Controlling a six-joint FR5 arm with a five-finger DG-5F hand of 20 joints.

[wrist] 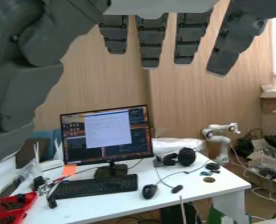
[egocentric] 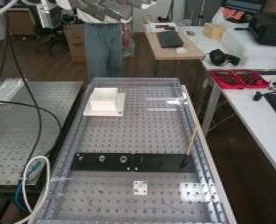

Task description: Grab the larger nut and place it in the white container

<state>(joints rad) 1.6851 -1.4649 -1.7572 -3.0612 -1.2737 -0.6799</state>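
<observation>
The hand (egocentric: 107,7) is at the top edge of the high view, far above and beyond the bench. In the wrist view the hand (wrist: 151,40) has straight, spread fingers with nothing between them. On the flat black bar stand the smaller nut (egocentric: 80,158), the larger nut (egocentric: 102,158) and the bearing (egocentric: 123,159), side by side. The white container (egocentric: 104,99) stands on a white plate near the bench's far left corner.
A thin wooden stick (egocentric: 191,142) leans up from the black bar's right part. A small white plate (egocentric: 140,188) lies nearer on the bench (egocentric: 109,200). Dark cables (egocentric: 30,100) hang at the left. A person (egocentric: 105,47) stands behind the bench's far end.
</observation>
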